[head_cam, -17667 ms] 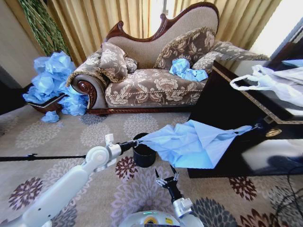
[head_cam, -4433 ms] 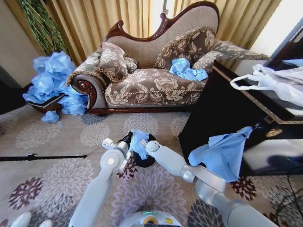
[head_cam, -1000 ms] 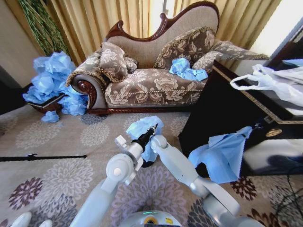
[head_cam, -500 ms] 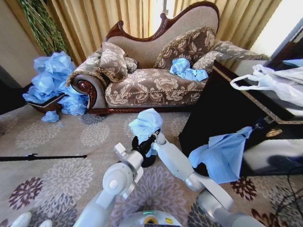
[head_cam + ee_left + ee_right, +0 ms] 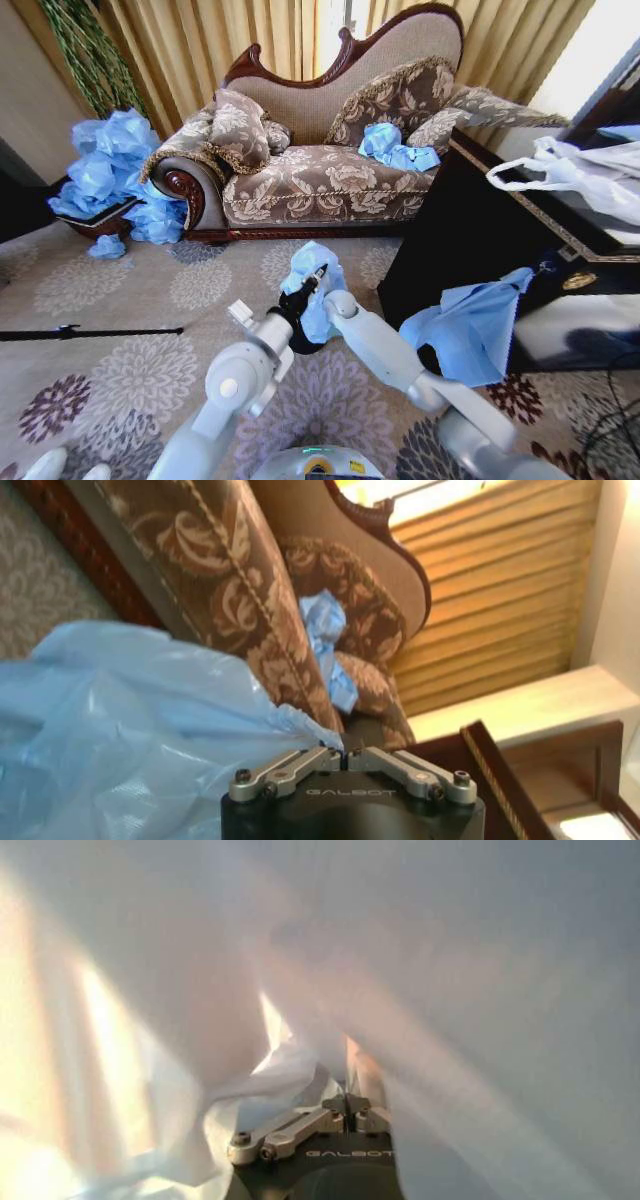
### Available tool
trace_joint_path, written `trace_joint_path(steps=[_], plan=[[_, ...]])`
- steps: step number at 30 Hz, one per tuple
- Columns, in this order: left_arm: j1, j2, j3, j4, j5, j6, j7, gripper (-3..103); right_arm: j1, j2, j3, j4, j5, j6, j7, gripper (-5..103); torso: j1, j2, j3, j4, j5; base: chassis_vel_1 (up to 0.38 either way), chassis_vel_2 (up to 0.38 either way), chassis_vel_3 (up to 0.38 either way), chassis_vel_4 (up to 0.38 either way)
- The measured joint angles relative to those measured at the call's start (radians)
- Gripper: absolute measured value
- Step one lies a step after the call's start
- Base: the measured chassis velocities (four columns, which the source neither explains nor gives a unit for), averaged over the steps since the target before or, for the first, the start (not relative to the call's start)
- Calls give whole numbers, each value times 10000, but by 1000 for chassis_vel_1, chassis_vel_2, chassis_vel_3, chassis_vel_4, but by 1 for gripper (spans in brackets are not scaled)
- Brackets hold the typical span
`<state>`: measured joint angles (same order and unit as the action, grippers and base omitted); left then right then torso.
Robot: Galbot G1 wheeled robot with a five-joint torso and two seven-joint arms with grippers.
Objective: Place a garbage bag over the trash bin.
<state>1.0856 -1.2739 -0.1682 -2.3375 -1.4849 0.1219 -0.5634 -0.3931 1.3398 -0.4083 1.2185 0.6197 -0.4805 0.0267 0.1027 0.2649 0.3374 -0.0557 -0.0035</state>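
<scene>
The light-blue garbage bag (image 5: 311, 268) is held bunched up in the air in front of the sofa, just above the trash bin (image 5: 308, 346). The bin is a small black cylinder, mostly hidden behind the two arms. My left gripper (image 5: 316, 274) is shut on an edge of the bag, and the left wrist view shows the fingertips closed (image 5: 343, 751) on the blue film (image 5: 120, 727). My right gripper (image 5: 347, 1104) is shut on a fold from inside the bag, with pale film (image 5: 420, 975) all around it.
A second blue bag (image 5: 468, 328) hangs off the dark cabinet (image 5: 470, 220) on the right. A white handled bag (image 5: 575, 175) lies on top of it. The sofa (image 5: 320, 180) stands behind, and a heap of blue bags (image 5: 110, 170) at its left. A black rod (image 5: 90, 332) lies on the carpet.
The held bag has gone from a wide spread to a narrower bunch hanging over the bin. My left arm's elbow has swung a little to the left and down.
</scene>
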Motion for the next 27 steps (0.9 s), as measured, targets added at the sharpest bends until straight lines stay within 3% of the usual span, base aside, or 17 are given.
trace_joint_path(steps=[5,11,19,27], plan=[[-180,-120,-279,108,-29,-262,-178,0,905,-336,-1257,-228,351,-1168,-1035,0,0,0,0,6,-1,0,0,0,0],[-213,-230,-535,357,-29,-545,-244,0,1498,-364,-2218,-572,262,-2064,-2170,0,0,0,0,4,-2,0,0,0,0],[-353,-447,-773,1216,117,-841,-53,0,1707,243,-2596,-1445,-47,-2446,-2509,0,0,0,0,6,-1,0,0,0,0],[-462,-558,-810,2162,87,-1103,91,0,1679,948,-2147,-2694,5,-2530,-2467,0,0,0,1,4,-2,0,0,0,0]])
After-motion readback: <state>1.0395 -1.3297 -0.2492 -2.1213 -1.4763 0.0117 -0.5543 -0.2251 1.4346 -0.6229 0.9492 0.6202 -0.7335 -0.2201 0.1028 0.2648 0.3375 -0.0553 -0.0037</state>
